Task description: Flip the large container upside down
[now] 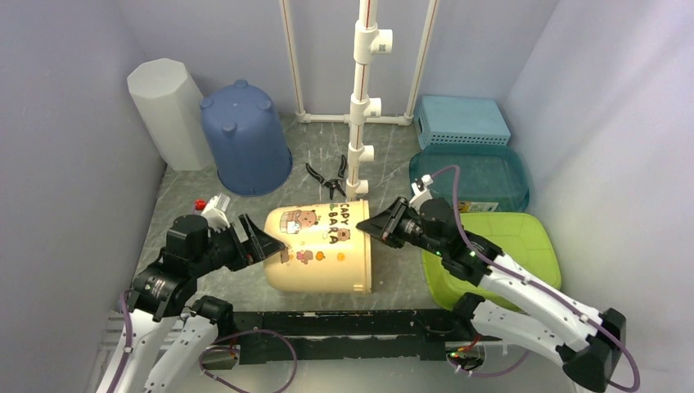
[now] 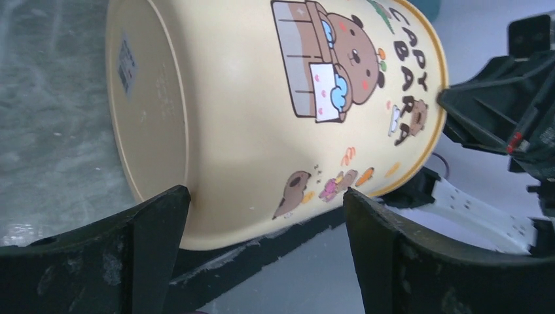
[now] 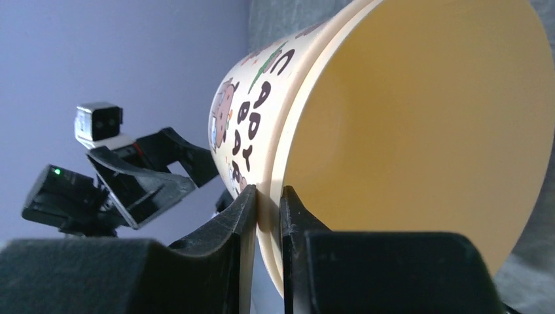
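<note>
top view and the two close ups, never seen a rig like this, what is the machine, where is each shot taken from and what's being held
The machine is two robot arms bolted at the near edge of a table, each ending in a two-finger gripper. The wide picture comes from a fixed camera above and behind them. The two close-ups come from cameras on the wrists, so each shows its own black fingers. The cream capybara container is tipped on its side, mouth to the right. The right gripper pinches its rim. The left gripper is open, fingers spread around the base end. Also there: an upturned blue bucket, a white bin, black pliers, a teal basket, a teal tray and a green tray.
</note>
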Robot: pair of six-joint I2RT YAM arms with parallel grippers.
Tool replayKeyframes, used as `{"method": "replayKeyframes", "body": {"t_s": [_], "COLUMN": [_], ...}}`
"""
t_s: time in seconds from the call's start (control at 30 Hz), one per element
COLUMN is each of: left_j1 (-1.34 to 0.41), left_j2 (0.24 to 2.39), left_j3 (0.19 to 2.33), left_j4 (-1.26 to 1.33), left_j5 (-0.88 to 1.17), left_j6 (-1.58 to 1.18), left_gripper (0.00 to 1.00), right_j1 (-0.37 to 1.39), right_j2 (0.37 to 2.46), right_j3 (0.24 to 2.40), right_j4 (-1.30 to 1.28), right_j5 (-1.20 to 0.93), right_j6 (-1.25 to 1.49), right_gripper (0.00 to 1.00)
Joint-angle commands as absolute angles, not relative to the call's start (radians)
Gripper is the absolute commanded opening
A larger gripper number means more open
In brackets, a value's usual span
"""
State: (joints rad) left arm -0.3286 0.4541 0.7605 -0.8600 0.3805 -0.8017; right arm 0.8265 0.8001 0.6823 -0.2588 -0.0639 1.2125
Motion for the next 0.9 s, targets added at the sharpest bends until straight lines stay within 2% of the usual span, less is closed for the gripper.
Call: {"method": "replayKeyframes", "body": {"t_s": [0.0,0.2,0.27,0.43,0.53,0.6,0.73,0.87], "left_j1": [-0.330,-0.330,-0.330,-0.330,-0.331,-0.330,-0.329,-0.330], "left_j2": [0.487,0.510,0.523,0.555,0.566,0.572,0.593,0.603], "left_j3": [0.777,0.798,0.793,0.809,0.802,0.794,0.797,0.798], "left_j4": [-0.887,-0.937,-0.958,-0.985,-0.986,-0.975,-0.971,-0.964], "left_j5": [0.314,0.174,0.140,0.084,0.079,0.089,0.099,0.117], "left_j6": [-0.785,-0.768,-0.792,-0.805,-0.817,-0.818,-0.806,-0.798], "left_gripper": [0.92,0.90,0.89,0.87,0.85,0.85,0.85,0.84], "right_j1": [0.832,0.832,0.832,0.828,0.827,0.825,0.824,0.824], "right_j2": [0.929,0.940,0.930,0.955,0.950,0.937,0.933,0.952], "right_j3": [0.684,0.713,0.736,0.838,0.896,0.936,1.032,1.138], "right_j4": [-0.131,-0.208,-0.261,-0.433,-0.549,-0.605,-0.703,-0.852], "right_j5": [-0.164,-0.161,-0.159,-0.204,-0.157,-0.125,-0.081,-0.065], "right_j6": [1.236,1.148,1.097,0.914,0.845,0.803,0.751,0.685], "right_gripper": [0.00,0.00,0.06,0.33,0.59,0.69,0.80,0.82]}}
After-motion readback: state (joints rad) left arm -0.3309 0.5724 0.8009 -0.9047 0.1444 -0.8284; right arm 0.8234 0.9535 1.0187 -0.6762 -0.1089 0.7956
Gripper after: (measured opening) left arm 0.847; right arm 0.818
